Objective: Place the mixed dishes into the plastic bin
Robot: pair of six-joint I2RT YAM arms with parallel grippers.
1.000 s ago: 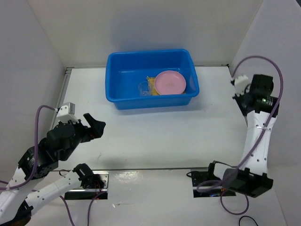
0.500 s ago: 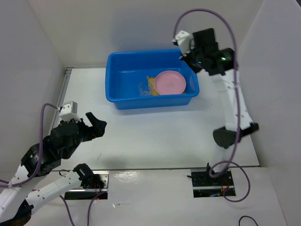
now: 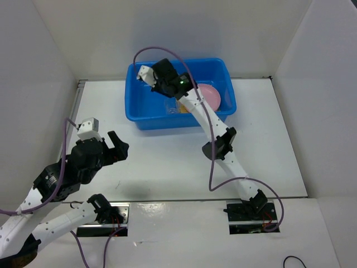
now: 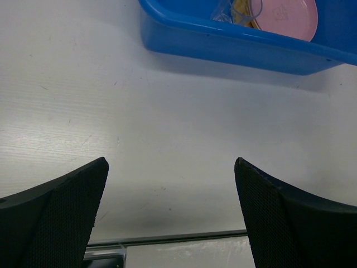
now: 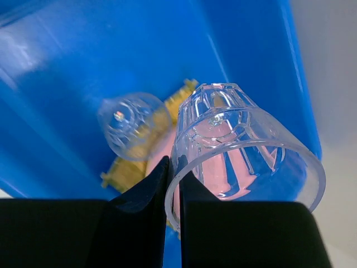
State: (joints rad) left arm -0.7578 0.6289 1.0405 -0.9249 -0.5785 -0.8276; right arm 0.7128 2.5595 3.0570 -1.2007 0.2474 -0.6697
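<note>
Gripping clear cup by rim, right pincer hovers over blue bin at 12 o'clock on surface; left pincer gapes open at 8 o'clock.

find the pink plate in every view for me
Top external: the plate lies in the right half of the bin, partly hidden by the right arm.
Left wrist: the plate is at the top right, inside the bin.
Right wrist: the plate is at centre, mostly seen through the cup held in the right pincer.
Shared landmark: the blue bin.
</note>
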